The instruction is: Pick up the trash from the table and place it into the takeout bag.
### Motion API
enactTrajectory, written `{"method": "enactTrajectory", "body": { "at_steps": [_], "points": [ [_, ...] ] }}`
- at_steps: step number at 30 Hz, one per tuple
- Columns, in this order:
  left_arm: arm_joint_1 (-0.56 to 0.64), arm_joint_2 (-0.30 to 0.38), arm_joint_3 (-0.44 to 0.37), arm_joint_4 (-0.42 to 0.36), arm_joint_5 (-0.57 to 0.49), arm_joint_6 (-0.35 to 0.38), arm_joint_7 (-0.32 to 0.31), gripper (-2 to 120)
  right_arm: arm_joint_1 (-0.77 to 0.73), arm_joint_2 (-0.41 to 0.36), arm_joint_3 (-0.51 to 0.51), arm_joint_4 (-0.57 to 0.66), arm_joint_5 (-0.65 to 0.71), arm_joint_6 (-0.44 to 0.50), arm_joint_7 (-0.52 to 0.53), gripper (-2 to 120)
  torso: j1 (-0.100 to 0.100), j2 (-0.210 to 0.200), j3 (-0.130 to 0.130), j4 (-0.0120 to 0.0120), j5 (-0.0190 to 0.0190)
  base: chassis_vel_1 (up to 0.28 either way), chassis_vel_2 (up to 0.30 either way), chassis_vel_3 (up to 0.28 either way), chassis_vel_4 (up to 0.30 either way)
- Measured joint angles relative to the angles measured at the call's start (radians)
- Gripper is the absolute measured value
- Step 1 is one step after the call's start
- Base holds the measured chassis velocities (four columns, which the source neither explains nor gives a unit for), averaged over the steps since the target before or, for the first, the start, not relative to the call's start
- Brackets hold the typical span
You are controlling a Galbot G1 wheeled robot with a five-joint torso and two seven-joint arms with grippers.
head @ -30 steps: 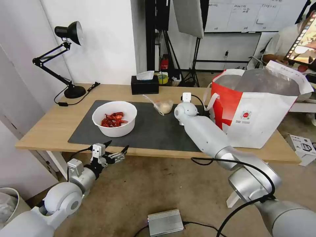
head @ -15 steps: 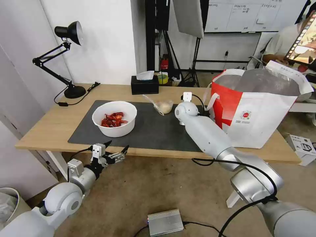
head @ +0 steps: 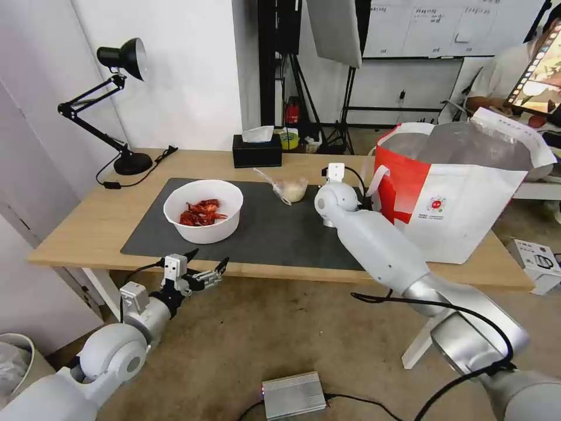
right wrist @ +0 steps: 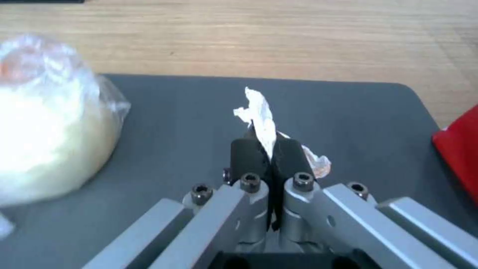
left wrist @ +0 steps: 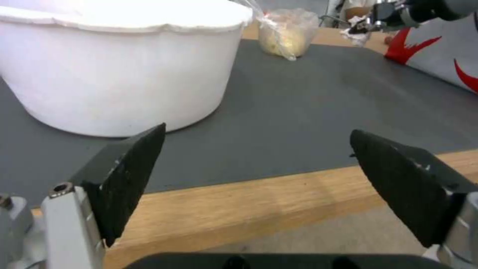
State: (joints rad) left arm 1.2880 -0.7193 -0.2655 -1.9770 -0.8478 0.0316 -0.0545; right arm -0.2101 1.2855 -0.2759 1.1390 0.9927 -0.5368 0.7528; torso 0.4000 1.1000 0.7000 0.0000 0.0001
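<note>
The light wood worktop (head: 87, 225) spans the middle of the head view, its dark grey mat (head: 274, 234) carrying most of the litter. At the right of that frame stands the takeout bag (head: 461, 199), white and red with a silver lining and open at the top; it bears a small round logo with a line of print beneath, too small to read. Left of centre on the mat sits the white bowl of crayfish shells (head: 203, 210), rigid but likely loose-filled, so I would judge it best taken by the rim and kept level. Further back lies the small clear plastic bag of pale food (head: 290, 189), thin and probably easy to crush. The right gripper (right wrist: 269, 149) is over the mat near the bag, its jaws pressed together on a crumpled white tissue (right wrist: 261, 117), a soft, weightless scrap that a pinch at any fold should hold. The left gripper (left wrist: 256, 164) hangs just off the worktop's near edge, jaws spread wide.
</note>
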Motion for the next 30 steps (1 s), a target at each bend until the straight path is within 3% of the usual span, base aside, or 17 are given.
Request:
{"method": "enactTrajectory", "body": {
  "at_steps": [6,17,30],
  "points": [
    [0.000,0.000,0.000,0.002,0.000,0.000,0.000,100,-0.042,-0.039,-0.016,0.061,-0.034,0.029,-0.021,0,0.000,0.000,0.000,-0.0001,0.0000,0.000,0.000,0.000,0.000],
    [0.003,-0.001,0.004,0.004,0.000,0.000,-0.002,100,-0.154,-0.096,-0.031,0.156,-0.248,0.242,-0.112,0,0.000,0.000,0.000,0.0000,0.0000,0.000,0.000,0.000,0.000],
    [0.009,-0.004,0.004,0.000,0.001,0.000,-0.006,100,-0.235,-0.202,-0.024,0.365,-0.326,0.291,-0.111,0,0.000,0.000,0.000,0.0000,-0.0001,0.000,0.000,0.000,0.000]
  ]
}}
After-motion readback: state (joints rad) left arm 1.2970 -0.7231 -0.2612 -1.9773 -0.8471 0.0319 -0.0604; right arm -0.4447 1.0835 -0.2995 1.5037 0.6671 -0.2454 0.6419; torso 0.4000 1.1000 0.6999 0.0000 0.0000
